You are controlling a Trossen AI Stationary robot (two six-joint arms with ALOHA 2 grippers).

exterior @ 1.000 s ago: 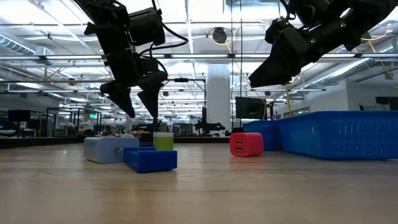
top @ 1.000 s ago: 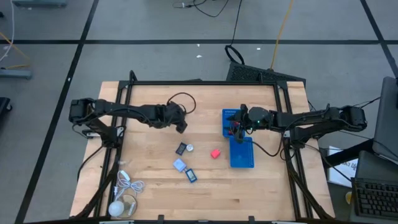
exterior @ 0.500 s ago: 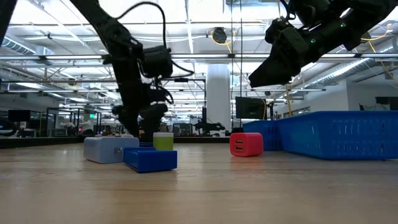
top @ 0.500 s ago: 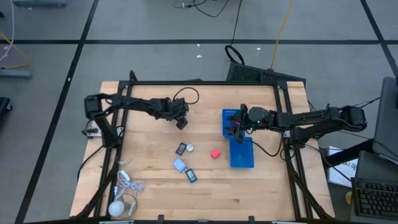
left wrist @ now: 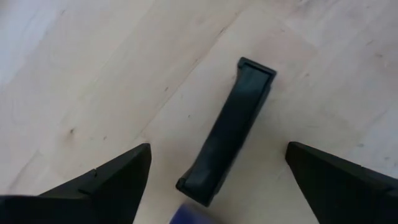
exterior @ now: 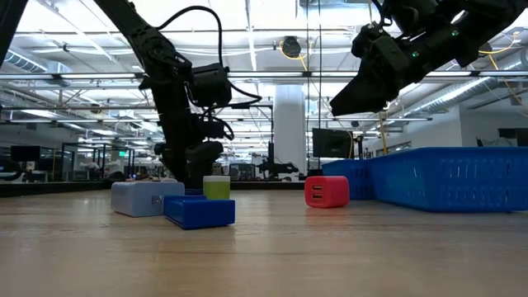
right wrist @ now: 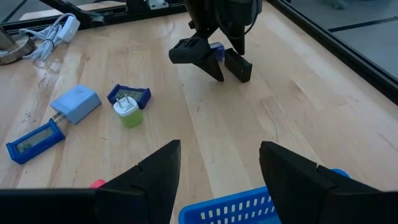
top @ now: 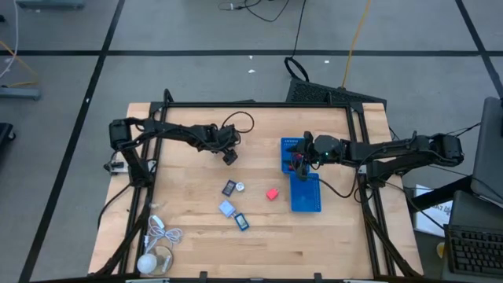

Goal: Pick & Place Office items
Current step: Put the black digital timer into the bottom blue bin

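Observation:
My left gripper [top: 228, 154] is low over the table's middle, open. A flat black piece [left wrist: 227, 130] lies on the wood between its fingers, which stand clear of it; the right wrist view shows that piece [right wrist: 238, 65] beside the gripper [right wrist: 211, 56]. Nearer lie a dark blue piece [top: 229, 188], a green-and-white charger [right wrist: 127, 113], a red block [top: 272, 193], a grey-blue block [top: 227, 208] and a long blue piece [top: 241, 222]. My right gripper [top: 302, 157] hangs open above the blue trays [top: 305, 192].
The coiled white cable [top: 163, 234] and a round white object [top: 149, 263] sit at the near left corner. The blue trays [exterior: 445, 177] stand on the right half. Black frame rails run along the table's left, far and right edges. Bare wood lies around the far left.
My left gripper has come down from well above the table to just over it, staying open, and shifted slightly toward the far edge; its arm has leaned forward. The right arm and the pieces have kept still.

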